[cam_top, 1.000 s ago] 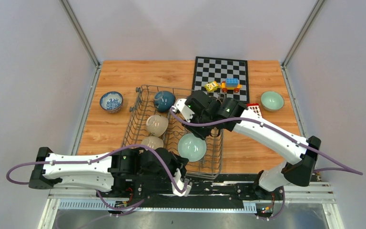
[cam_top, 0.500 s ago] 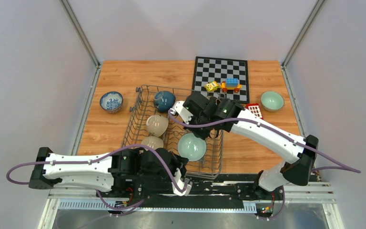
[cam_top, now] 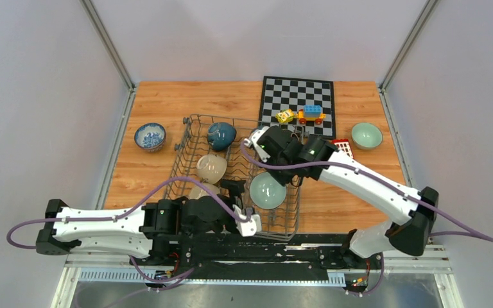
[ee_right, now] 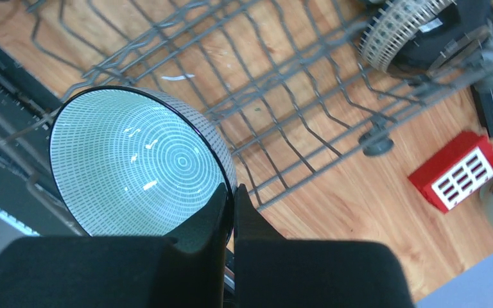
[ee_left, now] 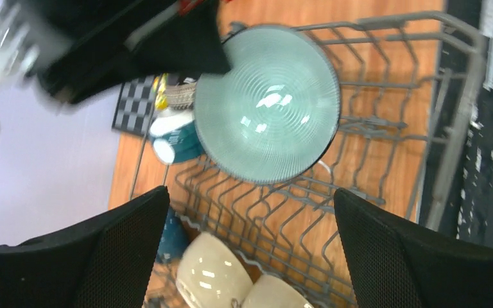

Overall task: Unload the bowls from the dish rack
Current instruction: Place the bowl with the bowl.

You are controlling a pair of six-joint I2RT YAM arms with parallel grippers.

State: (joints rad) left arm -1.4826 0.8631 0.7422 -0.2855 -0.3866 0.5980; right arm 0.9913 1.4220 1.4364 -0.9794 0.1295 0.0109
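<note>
Two black fingers of the right tool (ee_right: 233, 192) are pressed together on the thin dark rim of a round pale green bowl (ee_right: 138, 160), whose glossy inside is ringed with fine ridges. The bowl is tilted at the near right part of the grey wire dish rack (ee_right: 282, 109). Beside it the left tool (ee_left: 251, 194) hovers, its mesh-textured pads (ee_left: 122, 256) spread wide and holding nothing. Smooth beige bowls (cam_top: 211, 168) and a teal bowl (cam_top: 221, 135) lie in the rack's left part.
</note>
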